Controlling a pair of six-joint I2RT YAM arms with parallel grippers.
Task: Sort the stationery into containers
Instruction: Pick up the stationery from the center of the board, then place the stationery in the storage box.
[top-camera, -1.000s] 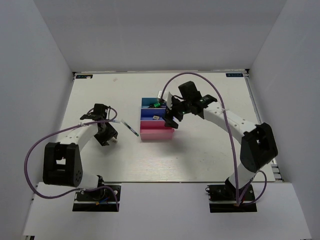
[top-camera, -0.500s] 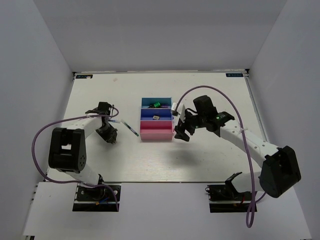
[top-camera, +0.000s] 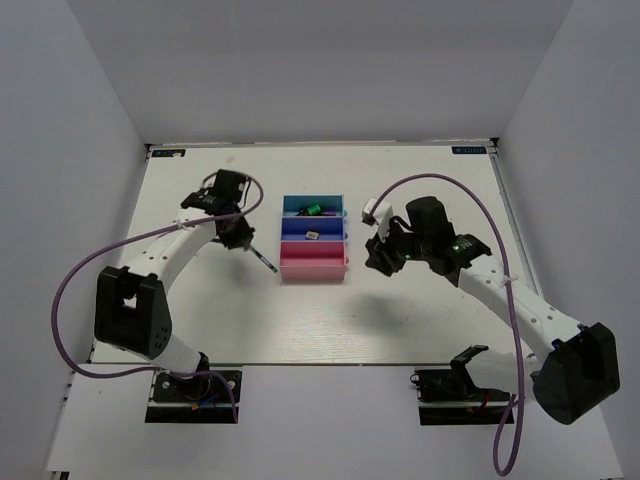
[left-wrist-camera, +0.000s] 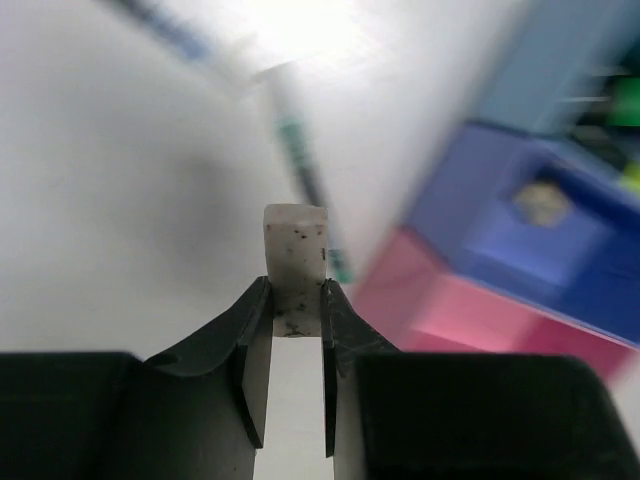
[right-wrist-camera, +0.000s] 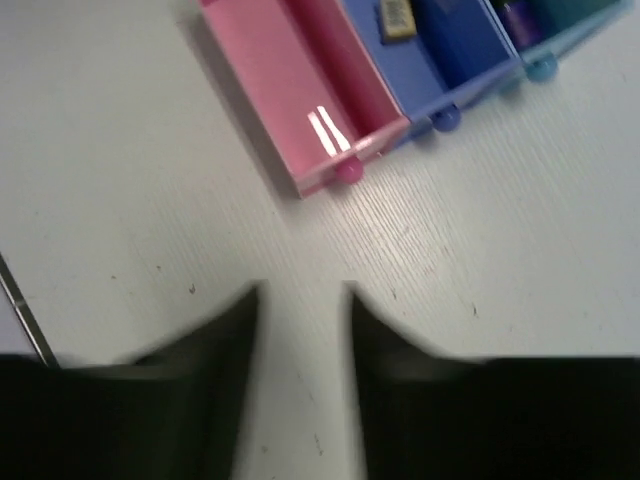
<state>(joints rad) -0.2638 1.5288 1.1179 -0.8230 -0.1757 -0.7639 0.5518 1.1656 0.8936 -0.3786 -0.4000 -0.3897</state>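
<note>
Two claws are in your views, and each one is doing something different.

Your left claw (left-wrist-camera: 296, 292) is pinched tight on a small white block (left-wrist-camera: 296, 240) with tiny black specks on it. Its two fingers (left-wrist-camera: 255, 330) press the lower part of the block from both sides. The top of the block sticks out past the tips. The gap between the fingers is only as wide as the block.

From above, you see the left claw (top-camera: 243, 238) to the left of the trays, over the white table (top-camera: 430, 180). It is right by the far end of the thin bluish pen (top-camera: 263, 259). The pen lies flat on the table, slanting toward the pink tray (top-camera: 313, 264). Its near tip is just beside that tray, and I cannot tell if they touch.

Your right claw (right-wrist-camera: 300, 300) is open a little way. Only the table shows between its dark, blurry tips. From above, the right claw (top-camera: 379, 257) is to the right of the trays, near the pink tray but apart from it.

The three trays are joined in a row. The teal tray (top-camera: 335, 203) is farthest from you, the blue tray (top-camera: 335, 227) is in the middle, and the pink tray is nearest. A small green piece (top-camera: 311, 210) sits in the teal tray. A tiny tan cube (top-camera: 312, 235) sits in the blue tray.
</note>
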